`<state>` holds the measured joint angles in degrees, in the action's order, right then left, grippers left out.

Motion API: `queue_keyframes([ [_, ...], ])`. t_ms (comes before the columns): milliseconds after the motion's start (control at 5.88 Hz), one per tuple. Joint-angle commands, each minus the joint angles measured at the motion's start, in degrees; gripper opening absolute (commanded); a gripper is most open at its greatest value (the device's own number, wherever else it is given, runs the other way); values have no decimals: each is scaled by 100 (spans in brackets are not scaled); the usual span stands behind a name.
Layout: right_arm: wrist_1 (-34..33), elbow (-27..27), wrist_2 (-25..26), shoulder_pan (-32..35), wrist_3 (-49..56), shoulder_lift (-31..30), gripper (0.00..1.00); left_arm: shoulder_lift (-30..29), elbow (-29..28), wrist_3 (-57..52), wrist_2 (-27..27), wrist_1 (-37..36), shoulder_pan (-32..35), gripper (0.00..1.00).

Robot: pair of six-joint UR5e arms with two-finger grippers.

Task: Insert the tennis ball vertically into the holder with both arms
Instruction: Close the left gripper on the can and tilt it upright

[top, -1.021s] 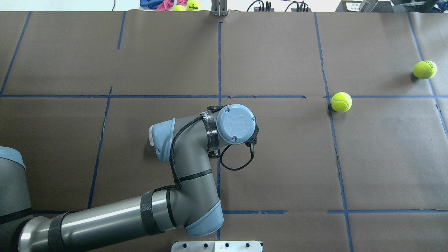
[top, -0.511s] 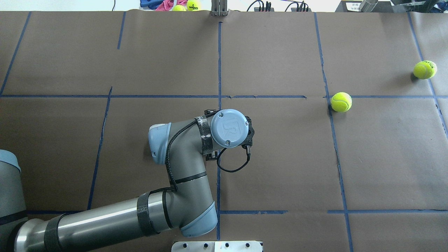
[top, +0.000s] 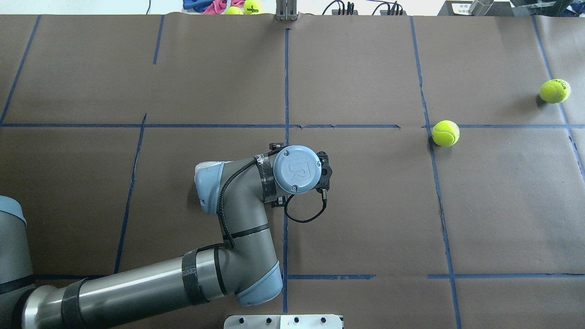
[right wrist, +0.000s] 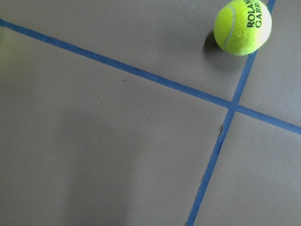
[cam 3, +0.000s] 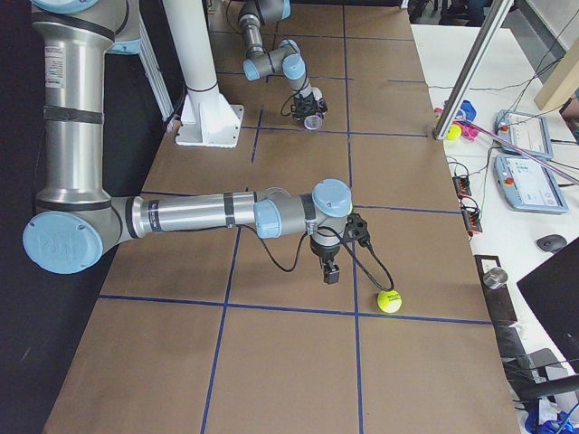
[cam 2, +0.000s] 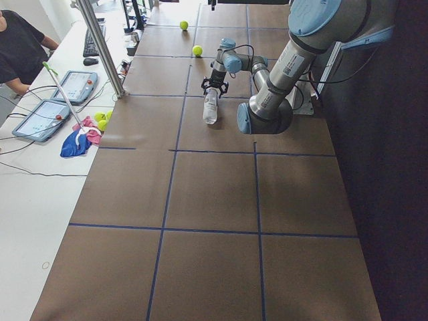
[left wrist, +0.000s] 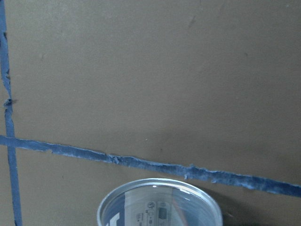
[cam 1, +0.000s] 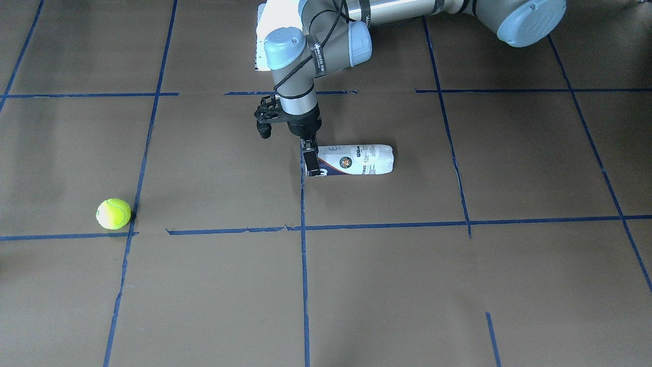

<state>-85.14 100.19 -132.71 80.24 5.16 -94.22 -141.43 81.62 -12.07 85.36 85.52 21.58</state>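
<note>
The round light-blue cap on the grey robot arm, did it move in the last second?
Yes. In the overhead view the round light-blue cap on the left arm slid left and slightly toward the robot, closer over the vertical blue tape line.

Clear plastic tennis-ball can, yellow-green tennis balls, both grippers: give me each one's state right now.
clear plastic tennis-ball can: lying on its side, mouth appears uncovered, no ball visible inside.
middle yellow-green tennis ball: lying loose, nothing touching it.
right-end yellow-green tennis ball: lying loose, nothing touching it.
left gripper: at the can's mouth; open.
right gripper: hovers beside the right-end ball, apart from it; open or shut unclear.
</note>
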Motion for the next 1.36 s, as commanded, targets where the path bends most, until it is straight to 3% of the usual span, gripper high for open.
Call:
queue_keyframes([
  [0, -3, 1, -1, 0, 2, 0, 100, 36, -15, 29, -107, 35, -5, 94],
  [511, 6, 1, -1, 0, 2, 0, 100, 317, -15, 30, -107, 561, -5, 90],
  [681, 6, 10, -1, 0, 2, 0, 100, 300, -15, 47, -116, 631, -5, 85],
  [851, 6, 10, -1, 0, 2, 0, 100, 335, -15, 265, -142, 1137, 4, 77],
  [1191, 6, 19, -9, 0, 2, 0, 100, 300, 47, 694, -406, 1946, 47, 77],
])
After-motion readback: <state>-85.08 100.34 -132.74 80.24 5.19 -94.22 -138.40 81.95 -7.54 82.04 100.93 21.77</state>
